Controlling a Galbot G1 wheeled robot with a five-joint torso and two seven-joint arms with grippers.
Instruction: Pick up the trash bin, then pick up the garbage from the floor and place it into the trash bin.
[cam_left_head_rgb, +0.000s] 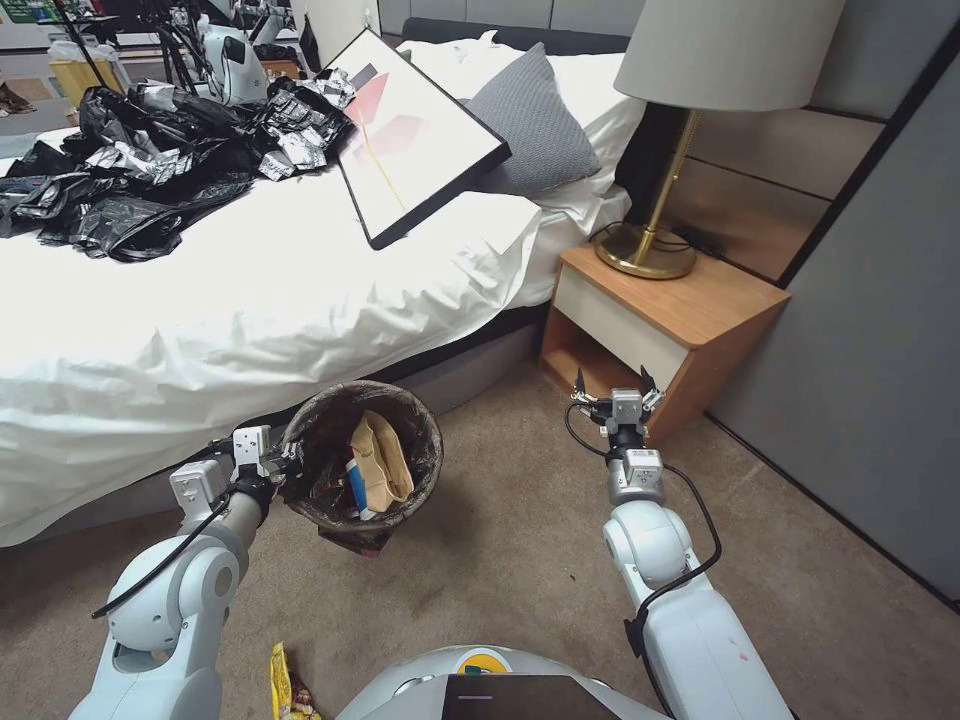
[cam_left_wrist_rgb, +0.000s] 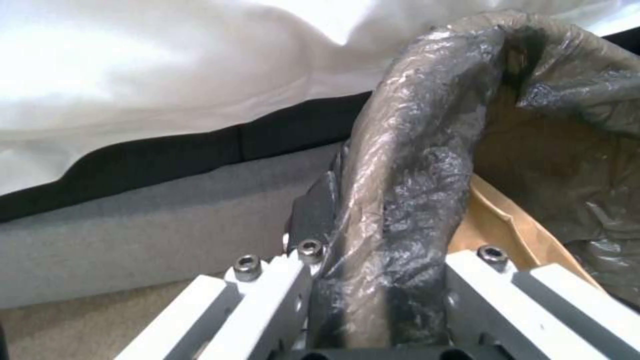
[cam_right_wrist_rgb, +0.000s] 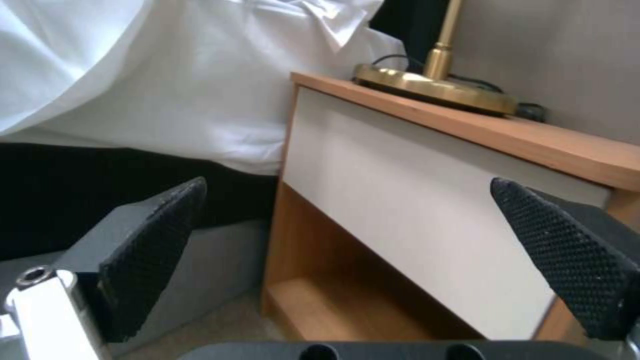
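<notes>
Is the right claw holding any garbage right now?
No, the right claw hangs open and empty in front of the nightstand, while the left claw grips the rim of the trash bin.

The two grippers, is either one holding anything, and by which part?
The left gripper holds the trash bin by its bag-covered rim, lifted off the floor. The right gripper is open and holds nothing.
</notes>
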